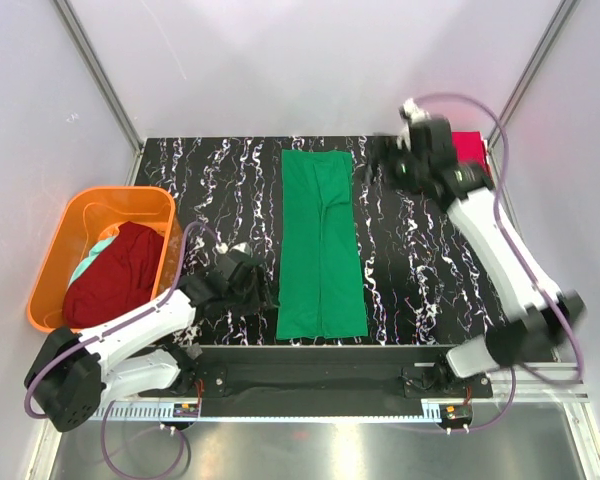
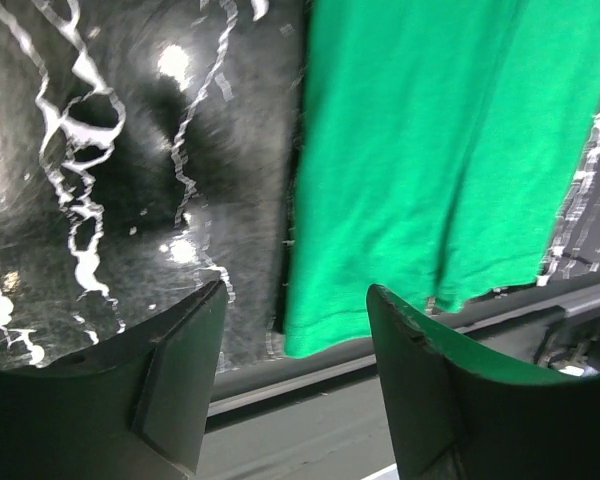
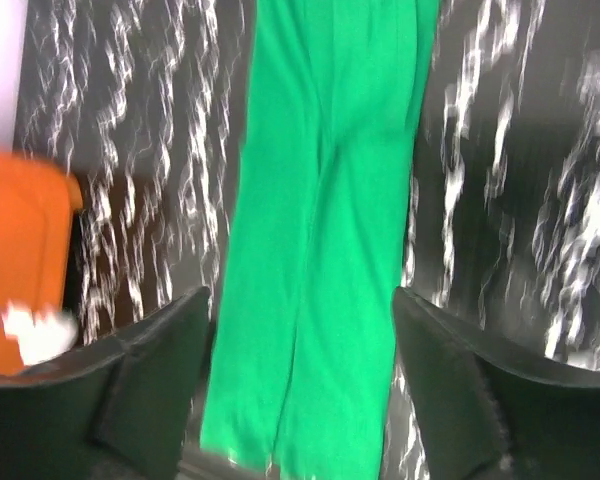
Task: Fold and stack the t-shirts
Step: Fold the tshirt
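Note:
A kelly green pair of trousers, legs side by side, lies flat in the middle of the black marbled table (image 1: 430, 260). My left gripper (image 1: 265, 293) is open and empty, low beside the trousers' near-left corner; in the left wrist view that corner (image 2: 330, 320) lies between the open gripper (image 2: 295, 340). My right gripper (image 1: 378, 160) is open and empty, raised by the trousers' far-right corner; its wrist view looks down the trousers (image 3: 325, 220) between the open gripper (image 3: 300, 340). A crimson red shirt (image 1: 470, 150) lies at the far right, partly behind the right arm. A maroon shirt (image 1: 115, 275) and a pale teal garment (image 1: 98, 250) lie in the basket.
The orange plastic basket (image 1: 55, 250) stands off the table's left edge and also shows in the right wrist view (image 3: 20, 260). The metal rail (image 1: 310, 375) with the arm bases runs along the near edge. White walls close in the back and both sides.

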### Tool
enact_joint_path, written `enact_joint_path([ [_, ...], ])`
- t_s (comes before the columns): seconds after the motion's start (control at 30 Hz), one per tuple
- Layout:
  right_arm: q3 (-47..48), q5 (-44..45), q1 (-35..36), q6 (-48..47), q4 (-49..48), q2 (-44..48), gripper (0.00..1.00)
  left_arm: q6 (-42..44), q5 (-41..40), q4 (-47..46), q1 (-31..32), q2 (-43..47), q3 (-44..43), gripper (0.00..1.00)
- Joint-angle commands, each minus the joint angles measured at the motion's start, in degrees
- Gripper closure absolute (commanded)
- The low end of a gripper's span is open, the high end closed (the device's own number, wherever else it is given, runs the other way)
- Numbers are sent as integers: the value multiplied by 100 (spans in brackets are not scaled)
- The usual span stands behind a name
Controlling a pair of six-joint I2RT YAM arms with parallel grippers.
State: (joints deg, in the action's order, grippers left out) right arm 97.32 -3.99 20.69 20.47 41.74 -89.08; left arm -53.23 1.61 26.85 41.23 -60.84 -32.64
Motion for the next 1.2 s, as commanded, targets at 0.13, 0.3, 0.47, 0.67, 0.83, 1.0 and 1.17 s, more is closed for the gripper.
enact_joint_path([
  [0.13,-4033,-884,49,1125,-218,1935,35,-179,103,-470,-10,64,434,40],
  [0.3,-5361,-1385,49,1477,-517,2017,39,-231,305,-742,-10,-604,399,45],
  [0.47,-5925,-1604,67,1539,-833,2035,41,-381,534,-1094,16,-965,531,47],
  [0.67,-6532,-2071,154,1846,-1817,1587,48,-583,481,-1086,192,-1220,619,47],
  [0.83,-6734,-2115,269,1847,-2117,1279,49,-776,279,-884,455,-1431,566,46],
  [1.0,-6945,-2141,374,1987,-2205,1384,50,-1224,-326,-137,877,-1203,531,44],
  [1.17,-7042,-2141,594,2136,-2214,1490,51,-1743,-530,13,1185,-886,750,44],
])
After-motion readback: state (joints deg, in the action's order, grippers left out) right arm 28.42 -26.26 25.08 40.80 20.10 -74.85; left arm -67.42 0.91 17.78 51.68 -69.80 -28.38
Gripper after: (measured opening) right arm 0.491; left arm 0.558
